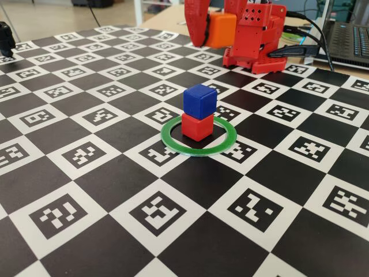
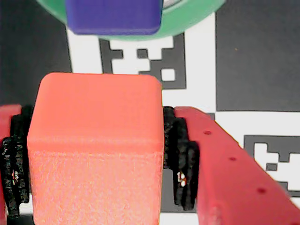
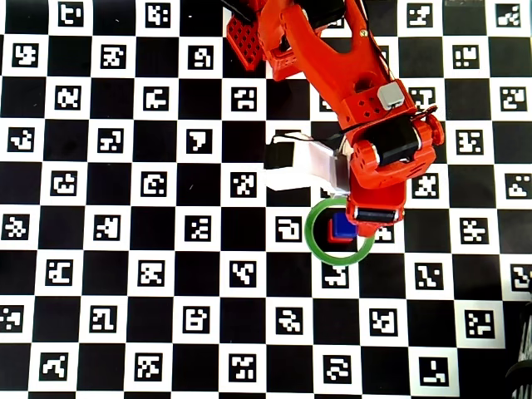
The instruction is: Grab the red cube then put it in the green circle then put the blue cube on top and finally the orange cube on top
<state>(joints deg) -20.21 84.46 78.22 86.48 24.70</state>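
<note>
Orange cube (image 2: 96, 150) clamped between jaws, apparently above blue cube (image 1: 199, 101).

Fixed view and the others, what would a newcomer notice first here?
Probably the blue cube stacked on the red cube inside the green circle, mid-board on the checkered marker mat. Next, the orange cube filling the wrist view, clamped in the gripper, raised near the arm's base in the fixed view.
</note>
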